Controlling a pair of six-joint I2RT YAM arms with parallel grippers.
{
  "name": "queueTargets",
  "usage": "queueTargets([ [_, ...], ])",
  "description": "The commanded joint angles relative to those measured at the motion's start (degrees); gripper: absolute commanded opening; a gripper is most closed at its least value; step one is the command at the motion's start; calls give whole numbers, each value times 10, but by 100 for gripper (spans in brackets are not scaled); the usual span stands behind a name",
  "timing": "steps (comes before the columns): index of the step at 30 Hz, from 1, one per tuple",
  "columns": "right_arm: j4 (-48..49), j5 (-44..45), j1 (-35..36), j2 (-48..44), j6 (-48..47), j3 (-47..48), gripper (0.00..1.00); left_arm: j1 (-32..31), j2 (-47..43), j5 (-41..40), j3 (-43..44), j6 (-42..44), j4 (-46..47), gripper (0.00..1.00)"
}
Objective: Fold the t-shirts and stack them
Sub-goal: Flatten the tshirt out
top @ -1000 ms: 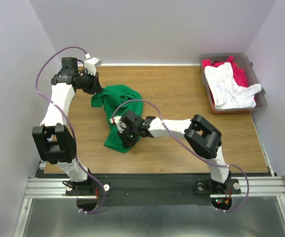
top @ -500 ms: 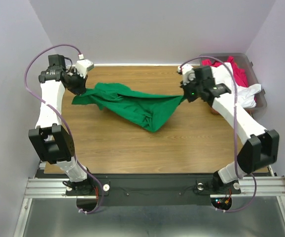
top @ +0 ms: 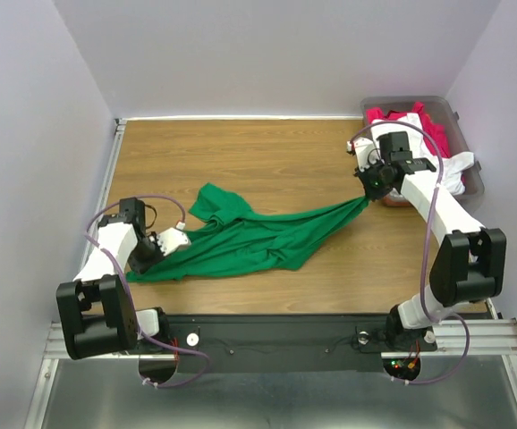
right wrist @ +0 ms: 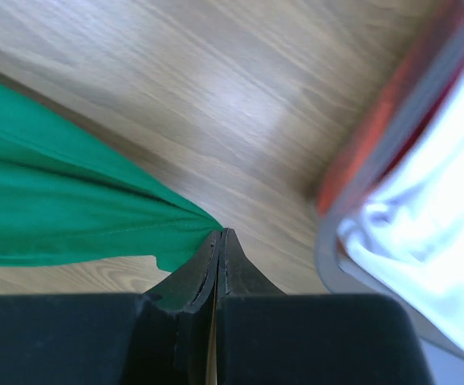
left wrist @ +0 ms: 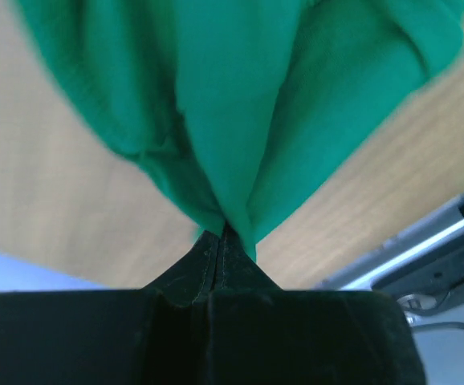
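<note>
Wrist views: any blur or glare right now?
Left wrist: bright green cloth t-shirt soft, edges smeared. Right wrist: pale glare patch on wooden table; grey-brown plastic bin and white cloth shirt blurred. Top external: sharp, evenly lit.

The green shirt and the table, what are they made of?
The green shirt looks like soft matte cloth, probably cotton knit: it sags and bunches into folds. The table looks like wood or wood-look laminate: brown grain lines with a slight sheen.
</note>
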Motion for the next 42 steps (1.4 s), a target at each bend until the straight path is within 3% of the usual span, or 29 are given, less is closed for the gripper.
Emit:
queueTargets([
  [1,5,6,0,25,-13,8,1,4,-10,-56,-34,45,32,0],
  [5,5,-7,-1,43,-2,24,1,6,20,25,48,-6,22,39],
  [8,4,-6,0,43,-3,21,1,5,69,121,154,-50,13,46],
  [13,3,-1,0,37,-5,7,1,-2,191,231,291,-191,65,48],
  [18,0,-2,0,44,8,20,1,-27,286,266,344,-297,110,50],
  [25,-4,-5,0,46,18,30,1,-63,321,226,307,-345,181,52],
  [26,-5,-5,-1,46,19,30,1,-68,323,224,303,-347,185,57],
  [37,-6,-7,-1,45,28,30,1,-126,350,131,243,-398,263,54],
  [40,-6,-6,-1,44,28,30,1,-136,362,122,242,-408,272,47],
  [42,-6,-6,-1,46,30,31,1,-139,367,123,246,-415,271,27],
])
